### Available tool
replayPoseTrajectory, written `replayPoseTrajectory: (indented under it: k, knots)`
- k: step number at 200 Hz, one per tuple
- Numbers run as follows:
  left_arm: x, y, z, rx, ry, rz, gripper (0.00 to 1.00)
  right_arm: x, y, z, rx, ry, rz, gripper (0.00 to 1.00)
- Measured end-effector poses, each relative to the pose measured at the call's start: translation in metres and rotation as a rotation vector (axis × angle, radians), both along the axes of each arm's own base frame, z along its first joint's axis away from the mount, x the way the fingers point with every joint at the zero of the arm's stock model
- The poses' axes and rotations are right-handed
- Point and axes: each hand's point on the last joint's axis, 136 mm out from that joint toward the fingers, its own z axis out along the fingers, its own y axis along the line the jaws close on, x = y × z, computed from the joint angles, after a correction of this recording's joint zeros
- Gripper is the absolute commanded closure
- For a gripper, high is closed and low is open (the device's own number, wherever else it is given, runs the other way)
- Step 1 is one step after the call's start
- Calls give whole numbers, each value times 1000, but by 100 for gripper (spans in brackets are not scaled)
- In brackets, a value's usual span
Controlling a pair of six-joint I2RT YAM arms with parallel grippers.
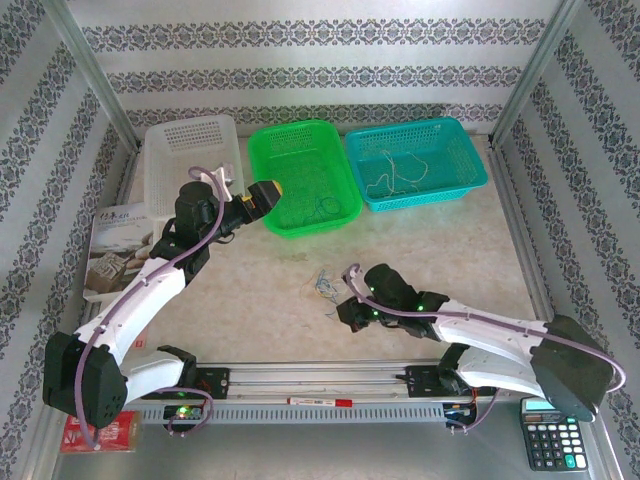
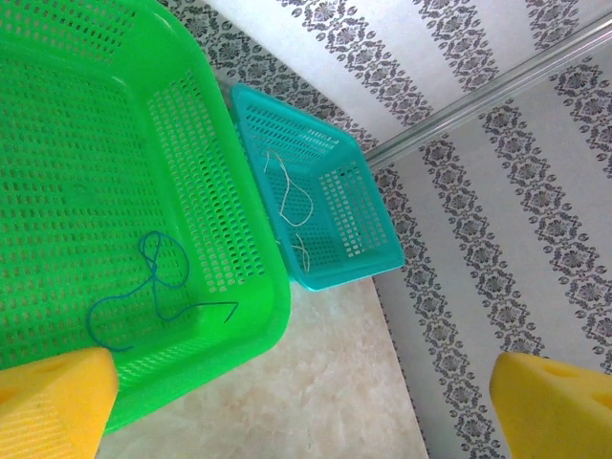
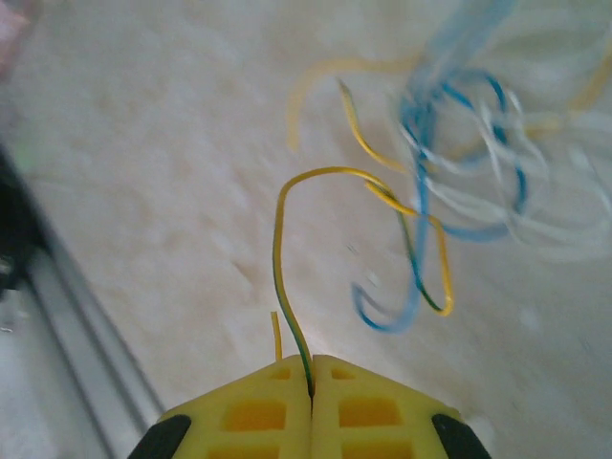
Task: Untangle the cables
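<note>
Cable: thin yellow-green wire (image 3: 279,239) rises from the jaws, hooks right into blue-white tangle (image 3: 459,143).
Right gripper (image 3: 312,368): clamped on it.
Left gripper (image 1: 270,196): jaws apart.

There were three baskets: one white basket (image 1: 170,165), one green basket (image 1: 290,126) and one teal basket (image 1: 400,127). The green basket held one blue cable (image 2: 143,253). The teal basket held whitish cable (image 1: 395,170), one piece or two, unclear. One tangle (image 1: 323,283) mixed yellow cable (image 3: 276,249) with blue and white strands, too snarled to count. There were two arms, the left arm (image 1: 150,290) and the right arm (image 1: 490,335), one calculator (image 1: 552,440), one booklet (image 1: 115,250) and one red packet (image 1: 100,435).
</note>
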Motion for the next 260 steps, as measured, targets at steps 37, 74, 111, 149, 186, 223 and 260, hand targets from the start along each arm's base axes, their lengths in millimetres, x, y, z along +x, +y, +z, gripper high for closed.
replayPoseTrajectory:
  k: [37,74,111,149,186,223,260]
  knots:
    - [-2,1,-7,4,13,0,0,8,20,56,138,-51,46,100]
    - [-7,1,-11,-1,21,0,0,21,15,89,242,-56,11,100]
    - [-14,1,-19,-26,38,-2,0,39,5,115,347,-59,-44,100]
    - [-22,-7,-30,-52,69,-24,0,46,5,133,433,-52,-57,100]
    - [-27,-16,-30,-73,68,-43,0,46,9,153,504,-62,-47,100]
    - [-30,-22,-30,-80,65,-60,0,48,7,185,578,-116,-50,100]
    - [-33,-30,-33,-87,68,-81,0,43,3,217,664,-164,-40,100]
